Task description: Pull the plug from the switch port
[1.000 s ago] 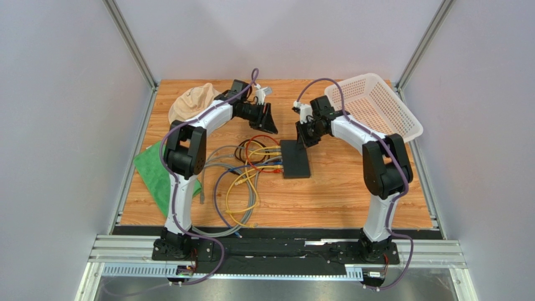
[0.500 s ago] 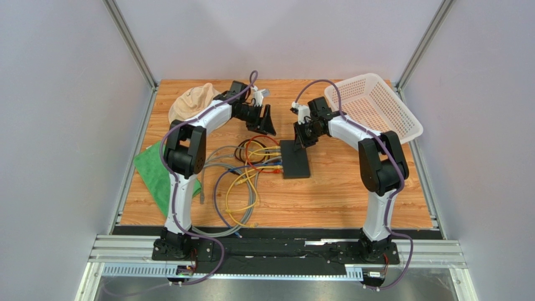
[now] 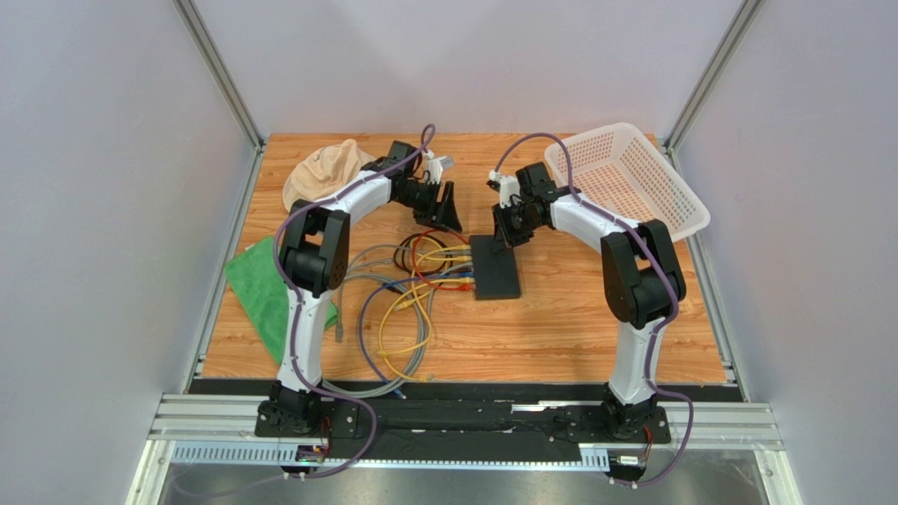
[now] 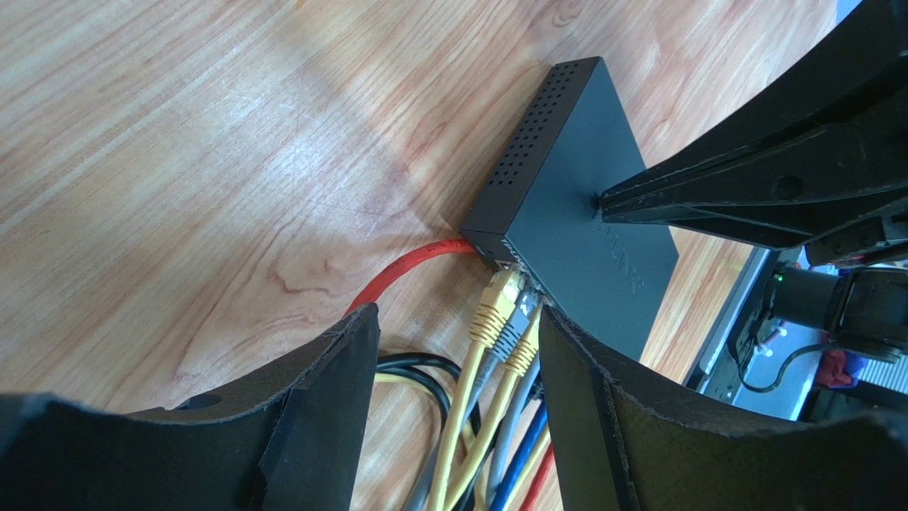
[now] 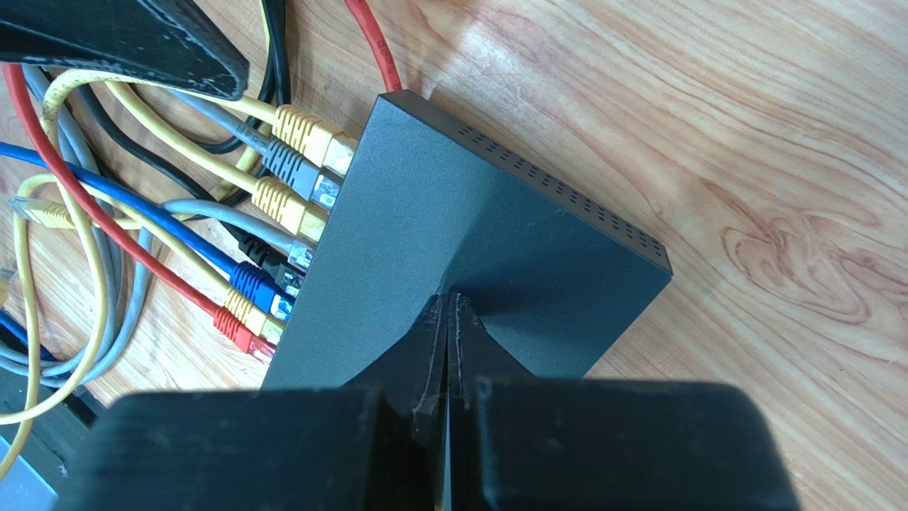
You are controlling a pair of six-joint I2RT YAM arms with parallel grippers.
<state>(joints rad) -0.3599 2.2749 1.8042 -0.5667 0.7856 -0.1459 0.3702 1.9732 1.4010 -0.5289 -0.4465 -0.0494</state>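
Note:
The switch [image 3: 495,268] is a flat matte black box in the middle of the table, also seen in the left wrist view [image 4: 576,202] and the right wrist view [image 5: 469,234]. Several plugs sit in the ports along its left side: yellow [image 5: 309,133], grey [image 5: 293,165], yellow, black, blue [image 5: 256,285], red [image 5: 229,323]. My left gripper [image 3: 448,210] is open just short of that side. Its gap [image 4: 456,330] lines up with the top yellow plug [image 4: 497,303] and the grey plug [image 4: 520,314], touching neither. My right gripper [image 5: 450,303] is shut, its tips pressed on the switch's top [image 3: 508,234].
Loose cables [image 3: 401,326] loop left of and in front of the switch. A red cable [image 4: 410,266] runs from its far corner. A white basket [image 3: 632,179] stands at the back right, a tan cap [image 3: 321,168] at the back left, a green cloth [image 3: 258,289] on the left.
My left gripper's jaws have spread wider and the wrist has shifted slightly. My right gripper stays shut on top of the switch.

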